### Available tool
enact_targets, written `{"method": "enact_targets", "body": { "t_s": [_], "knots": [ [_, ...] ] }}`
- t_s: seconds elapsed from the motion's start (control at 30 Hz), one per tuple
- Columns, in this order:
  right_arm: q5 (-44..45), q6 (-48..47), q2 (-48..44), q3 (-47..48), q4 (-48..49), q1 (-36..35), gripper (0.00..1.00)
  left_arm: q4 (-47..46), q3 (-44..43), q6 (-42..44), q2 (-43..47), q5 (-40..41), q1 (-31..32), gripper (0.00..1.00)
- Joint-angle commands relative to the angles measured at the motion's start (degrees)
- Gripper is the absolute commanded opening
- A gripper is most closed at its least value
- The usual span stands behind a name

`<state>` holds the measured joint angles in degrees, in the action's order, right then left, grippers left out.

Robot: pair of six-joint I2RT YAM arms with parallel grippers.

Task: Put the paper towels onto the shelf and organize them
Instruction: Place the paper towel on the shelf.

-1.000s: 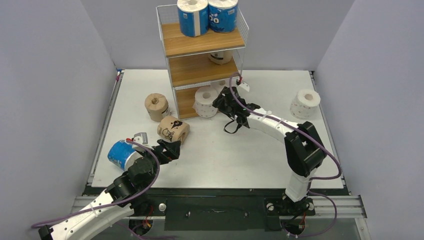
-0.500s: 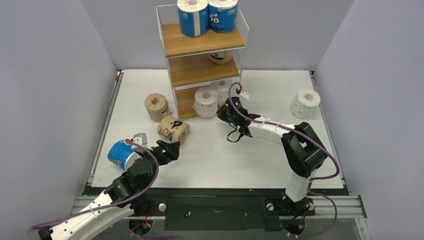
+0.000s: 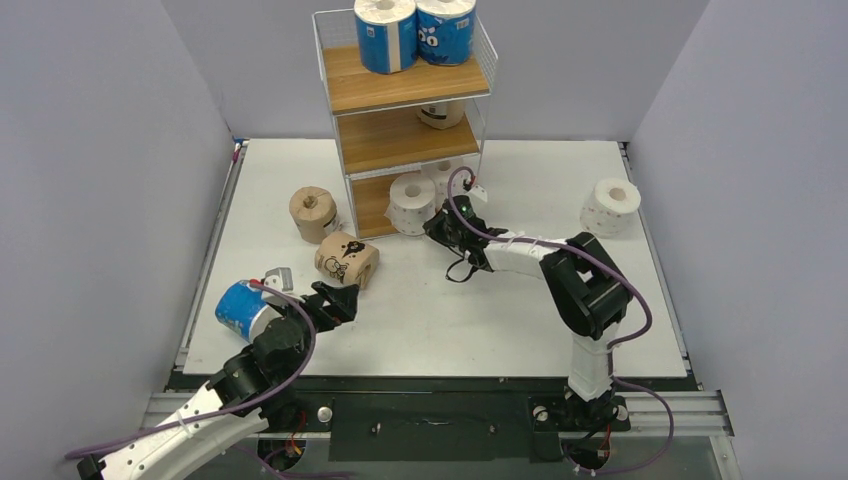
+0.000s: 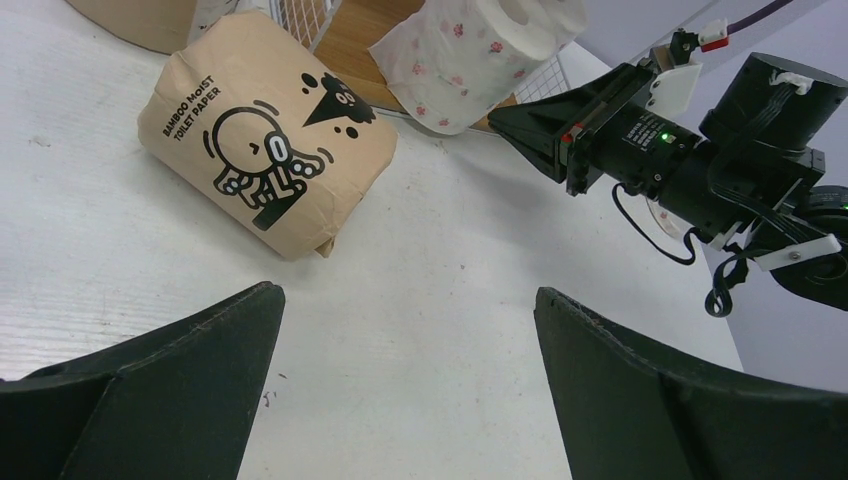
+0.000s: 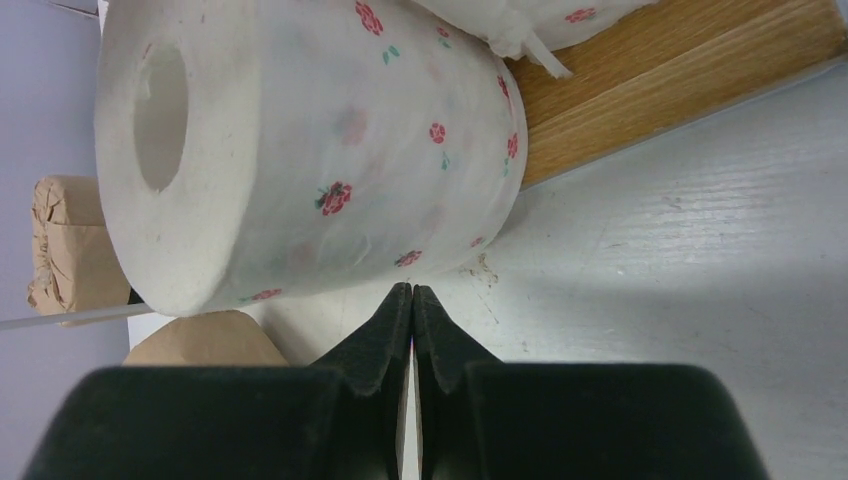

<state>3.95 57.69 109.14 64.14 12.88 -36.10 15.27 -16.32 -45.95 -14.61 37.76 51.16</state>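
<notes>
Lower left of the overhead frame: blue-wrapped roll (image 3: 240,310) on its side on the worktop (image 3: 520,310), close beside the left arm. Left fingers (image 3: 337,298) spread wide, holding nothing, aimed at the printed tan roll (image 3: 347,260) lying just ahead. Second tan roll (image 3: 313,213) upright farther up, beside the shelf (image 3: 405,90). On the top board, two blue rolls (image 3: 385,33) side by side; on the middle board, one roll, partly hidden. At the bottom board's front edge, a white flowered roll (image 3: 411,203), another behind. Right fingers (image 3: 437,222) pressed shut on nothing, tips just beside that flowered roll. Far right, lone white roll (image 3: 610,207) upright on the worktop.
</notes>
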Motion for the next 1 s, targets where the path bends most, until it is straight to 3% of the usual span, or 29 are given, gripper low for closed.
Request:
{"method": "enact_targets", "body": {
  "t_s": [0.0,0.97],
  "knots": [
    [-0.3,1.4,1.1,3.5,3.8,-0.4,0.00,0.5,-1.2,0.1,1.2,1.0,-0.2,0.97],
    [0.1,7.6,10.7,13.9,6.1,0.6,0.00,1.8,-1.2,0.2,2.2,1.3,-0.2,0.97]
  ]
}}
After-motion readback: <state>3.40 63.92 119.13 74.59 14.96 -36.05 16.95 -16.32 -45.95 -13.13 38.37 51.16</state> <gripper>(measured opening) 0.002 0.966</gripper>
